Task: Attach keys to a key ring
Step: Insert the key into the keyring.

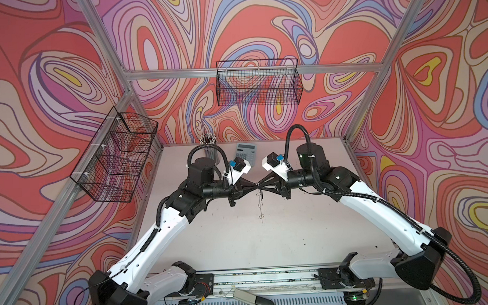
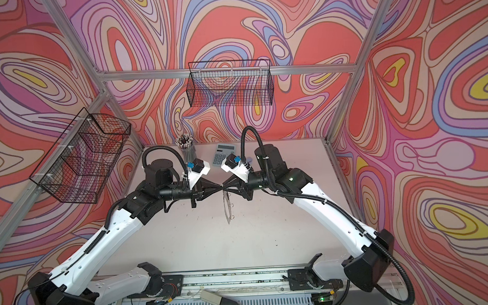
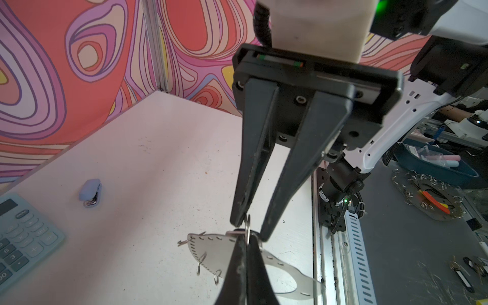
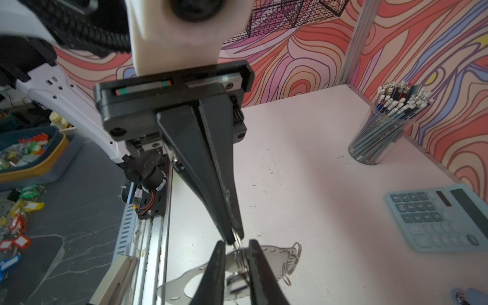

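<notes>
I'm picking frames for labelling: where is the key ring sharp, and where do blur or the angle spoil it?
In both top views the key ring hangs edge-on, only a thin sliver. In the left wrist view its slotted rim is sharp, though the left gripper's fingers in front blur. In the right wrist view it is softer and partly hidden.

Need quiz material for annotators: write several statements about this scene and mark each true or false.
1. The flat grey oval key ring band lies on the white table. False: it hangs in the air, edge down.
2. The left claw is shut on a small silver wire loop. True.
3. The right claw is clamped shut. False: its jaws stand apart.
4. A pale blue calculator sits on the table. True.
5. The clear cup of pencils has tipped over. False: it stands upright.
</notes>
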Controlling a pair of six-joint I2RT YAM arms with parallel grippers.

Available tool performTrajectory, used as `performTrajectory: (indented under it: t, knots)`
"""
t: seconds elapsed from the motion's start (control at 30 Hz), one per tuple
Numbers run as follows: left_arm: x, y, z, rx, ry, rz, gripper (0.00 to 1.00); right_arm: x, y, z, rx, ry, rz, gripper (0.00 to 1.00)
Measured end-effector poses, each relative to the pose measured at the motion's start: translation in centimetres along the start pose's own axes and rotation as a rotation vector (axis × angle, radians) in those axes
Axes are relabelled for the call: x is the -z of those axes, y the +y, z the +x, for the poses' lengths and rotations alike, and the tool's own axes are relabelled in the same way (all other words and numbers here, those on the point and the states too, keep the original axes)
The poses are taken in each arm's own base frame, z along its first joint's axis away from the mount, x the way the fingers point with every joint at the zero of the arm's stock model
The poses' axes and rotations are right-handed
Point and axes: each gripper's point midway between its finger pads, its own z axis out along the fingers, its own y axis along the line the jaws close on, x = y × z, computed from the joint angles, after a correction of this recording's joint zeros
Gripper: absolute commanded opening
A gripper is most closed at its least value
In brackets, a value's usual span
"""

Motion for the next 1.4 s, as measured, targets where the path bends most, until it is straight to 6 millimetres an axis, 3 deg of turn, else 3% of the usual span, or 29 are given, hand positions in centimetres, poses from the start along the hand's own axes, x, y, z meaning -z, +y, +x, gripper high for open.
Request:
performTrajectory:
  t: [0.27,0.6,0.9,1.13,1.27,1.4]
  knots:
    - [0.0,0.4,-0.8,0.002,-0.146,-0.024,0.00,3.1,-0.5,-1.4,-0.047,-0.177,0.044,0.25]
    - [0.8,0.2,-3.5,-0.023,-0.291,-0.029,0.00,2.5,-0.3,-2.3,-0.085,-0.245,-0.028,0.24]
    - [0.8,0.1,-4.4,0.015,-0.370,0.002,0.00,2.2,-0.4,-2.6,-0.111,-0.302,-0.055,0.23]
    - [1.0,-0.1,-4.8,0.034,-0.413,0.031,0.00,2.3,-0.5,-3.2,-0.112,-0.347,-0.054,0.31]
    - [1.0,-0.2,-5.0,0.031,-0.419,0.033,0.00,2.0,-0.7,-2.2,-0.132,-0.345,-0.052,0.34]
    - [1.1,-0.4,-5.0,0.034,-0.418,0.041,0.00,1.3,-0.8,0.4,-0.173,-0.311,-0.038,0.38]
